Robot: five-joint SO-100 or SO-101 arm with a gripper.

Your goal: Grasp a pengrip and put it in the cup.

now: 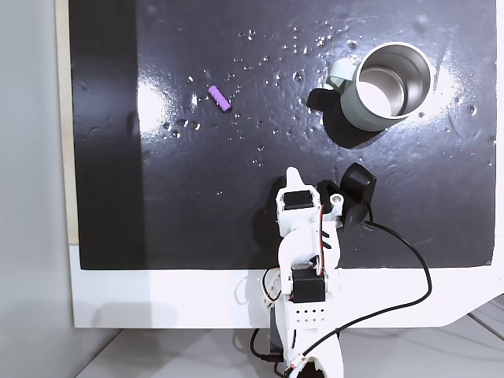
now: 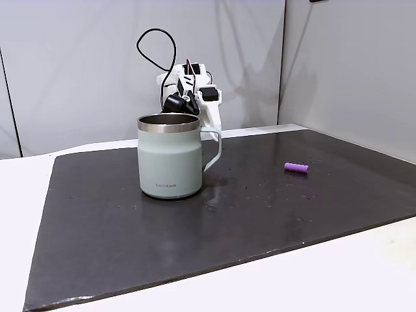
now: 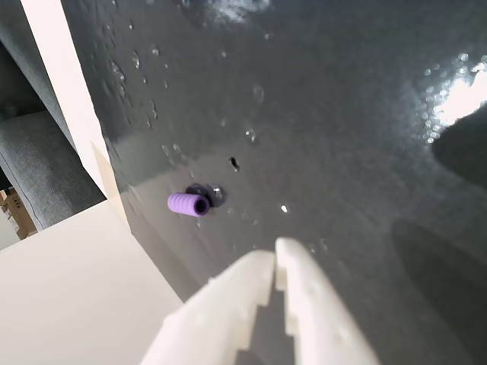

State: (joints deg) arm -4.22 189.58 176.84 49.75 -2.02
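Observation:
The pengrip [image 1: 220, 98] is a tiny lilac tube lying on the black mat [image 1: 197, 213], in the upper left of a fixed view. The pale mint cup [image 1: 386, 85] stands upright at the upper right, steel inside showing and handle pointing left. My gripper [image 1: 292, 174] sits low in the middle, well short of both and holding nothing. In the wrist view the pengrip [image 3: 189, 203] lies ahead and left of my gripper [image 3: 275, 257], whose white fingers meet at the tips. In the side-on fixed view the cup [image 2: 170, 156] stands in front of the arm [image 2: 195, 88], with the pengrip [image 2: 296, 168] to the right.
Small shiny specks [image 1: 260, 59] dot the mat around the pengrip and cup. The mat lies on a white table [image 1: 157, 295] whose edge runs near the arm's base. A black cable [image 1: 409, 260] loops to the right of the arm.

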